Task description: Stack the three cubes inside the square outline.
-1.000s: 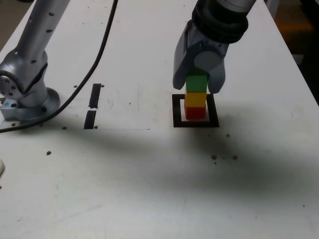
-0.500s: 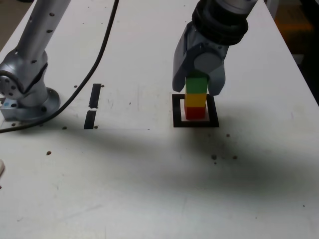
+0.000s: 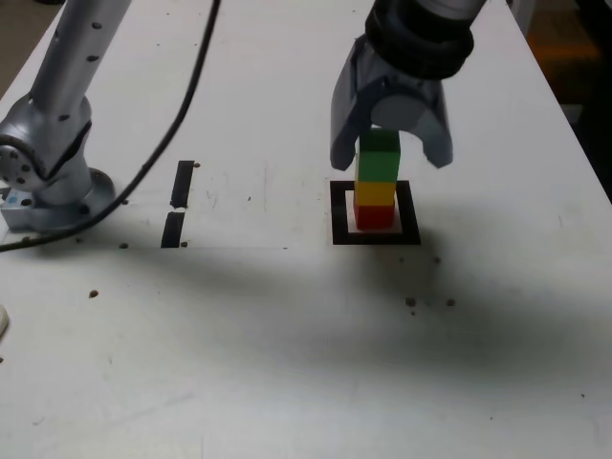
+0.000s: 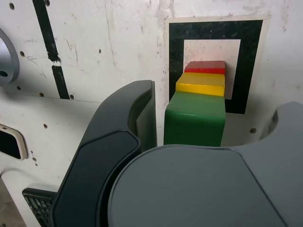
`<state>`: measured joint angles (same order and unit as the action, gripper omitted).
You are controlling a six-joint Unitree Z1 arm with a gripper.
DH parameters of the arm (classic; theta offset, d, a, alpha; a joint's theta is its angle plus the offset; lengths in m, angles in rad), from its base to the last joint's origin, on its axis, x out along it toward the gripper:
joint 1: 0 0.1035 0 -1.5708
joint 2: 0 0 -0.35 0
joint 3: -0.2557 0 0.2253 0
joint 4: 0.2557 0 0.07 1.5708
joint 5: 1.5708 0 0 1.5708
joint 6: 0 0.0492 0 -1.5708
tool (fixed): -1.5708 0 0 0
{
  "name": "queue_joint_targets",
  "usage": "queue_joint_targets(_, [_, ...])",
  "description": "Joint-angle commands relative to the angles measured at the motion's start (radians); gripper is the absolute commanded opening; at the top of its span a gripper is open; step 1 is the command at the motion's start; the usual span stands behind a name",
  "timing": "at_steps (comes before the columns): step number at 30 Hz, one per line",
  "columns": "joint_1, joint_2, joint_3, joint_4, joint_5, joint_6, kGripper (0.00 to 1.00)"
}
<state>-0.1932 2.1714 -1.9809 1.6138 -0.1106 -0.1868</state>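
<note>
Exterior view: the three cubes stand in one upright column on the white worktop (image 3: pixel 287 363), the red cube (image 3: pixel 375 216) at the base, the yellow cube (image 3: pixel 376 192) on it, and the green cube (image 3: pixel 380 156) on top. The column rests on the white centre of the square outline (image 3: pixel 375 236), whose black border shows on all sides around the red cube. The pincer (image 3: pixel 390 153) hangs over the column with its jaws spread wide, one finger to the exterior view's left of the green cube and the other to the exterior view's right of it; a visible gap separates the right finger from the cube, while the left finger sits just beside it, contact not determinable. Two short black tape strips (image 3: pixel 179 203) lie well apart from the outline toward the exterior view's left, and the arm base (image 3: pixel 53 182) stands further left with a black cable (image 3: pixel 182 105) running across the worktop. Wrist view: the green cube (image 4: pixel 195 118) is nearest the camera, with the yellow cube (image 4: pixel 201 83) and the red cube (image 4: pixel 205 67) stepped beyond it, all within the square outline (image 4: pixel 176 56). The dark finger (image 4: pixel 123 132) stands just beside the green cube; the grey one stands clear at the other side. The tape strips (image 4: pixel 51 47) are also seen.
</note>
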Motion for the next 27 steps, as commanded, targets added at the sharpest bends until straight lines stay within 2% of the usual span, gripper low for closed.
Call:
queue_joint_targets(1, [-0.002,-0.033,0.007,0.017,0.009,-0.002,1.0])
queue_joint_targets(8, [-0.011,-0.192,0.072,0.01,0.036,0.004,1.0])
queue_joint_targets(11, [-0.029,-0.328,0.158,0.0,0.056,0.013,1.0])
queue_joint_targets(16, [-0.053,-0.563,0.377,-0.05,0.058,0.049,1.0])
queue_joint_targets(17, [-0.053,-0.645,0.492,-0.097,0.054,0.065,1.0])
queue_joint_targets(18, [-0.05,-0.682,0.56,-0.127,0.051,0.07,1.0])
queue_joint_targets(24, [-0.043,-0.749,0.867,-0.29,0.015,0.074,1.0])
queue_joint_targets(25, [-0.046,-0.752,0.926,-0.336,0.004,0.074,1.0])
queue_joint_targets(27, [-0.061,-0.754,1.124,-0.518,-0.028,0.081,1.0])
